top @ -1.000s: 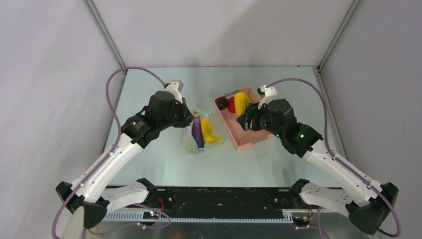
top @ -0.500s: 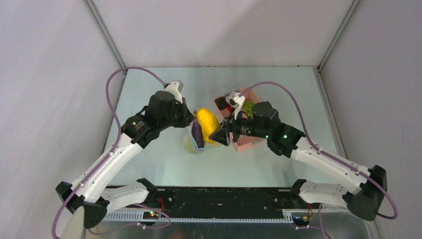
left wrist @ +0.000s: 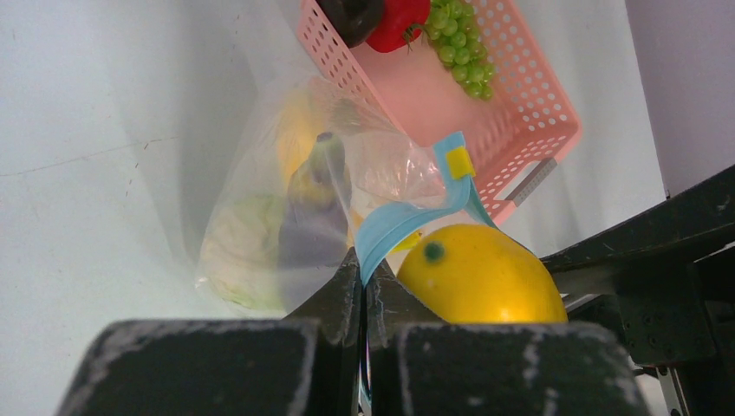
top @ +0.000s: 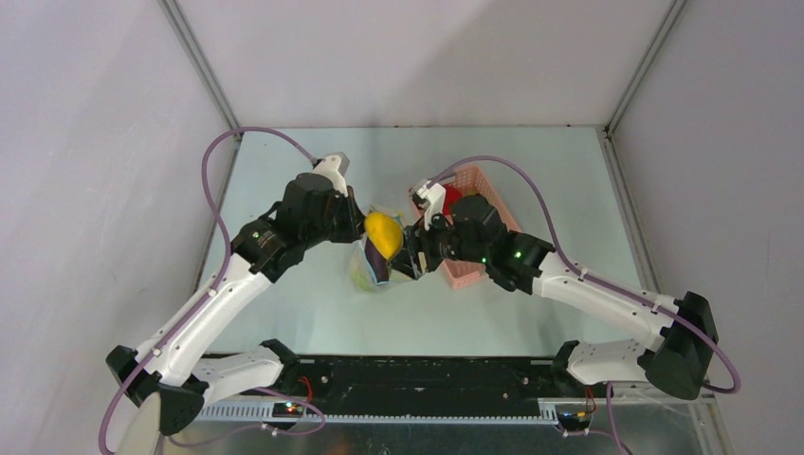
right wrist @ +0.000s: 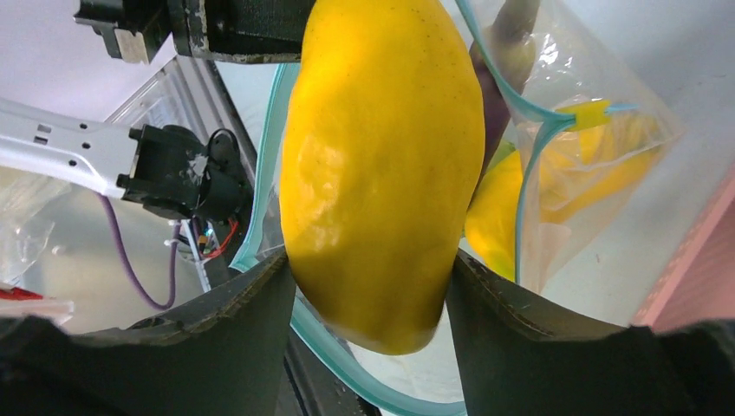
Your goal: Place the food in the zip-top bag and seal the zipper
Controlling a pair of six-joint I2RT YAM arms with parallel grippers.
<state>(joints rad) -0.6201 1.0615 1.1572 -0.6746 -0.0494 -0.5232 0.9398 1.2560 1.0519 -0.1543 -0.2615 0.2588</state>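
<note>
Right gripper (right wrist: pixel 366 269): jaws spread pretty wide and clamped on both sides of the yellow piece (right wrist: pixel 381 165), so it's carrying that one.
Left gripper (left wrist: pixel 366 279): fingers pressed together, pinching the zipper (left wrist: pixel 390 227) at the bag's mouth and holding that edge up off the table (top: pixel 313 313).
Yellow piece: big, smooth and mango-ish, hanging right at the bag's open mouth, just right of the left gripper. From the right wrist view its lower end sits inside the loop of the zipper. Can't tell if it's touching the plastic.
Zip-top bag (left wrist: pixel 260 217): middle of the table, between the two grippers, floppy and clear, mouth pulled open and facing up.
Zipper: light blue strip curling away from the left gripper's pinch, with a little yellow slider tab (left wrist: pixel 459 162) on it over on the basket side.
Already in the bag: a dark purple piece (left wrist: pixel 312 217) standing up in the middle, pale green cabbage (left wrist: pixel 238 251) on the left side, and the yellow banana (right wrist: pixel 624 147) behind the plastic.
Pink basket (left wrist: pixel 537 95): just right of the bag, toward the far side.
In the basket: green grapes (left wrist: pixel 459 43), the red round fruit (left wrist: pixel 399 22) and a black piece (left wrist: pixel 351 13), all bunched at its far end.
</note>
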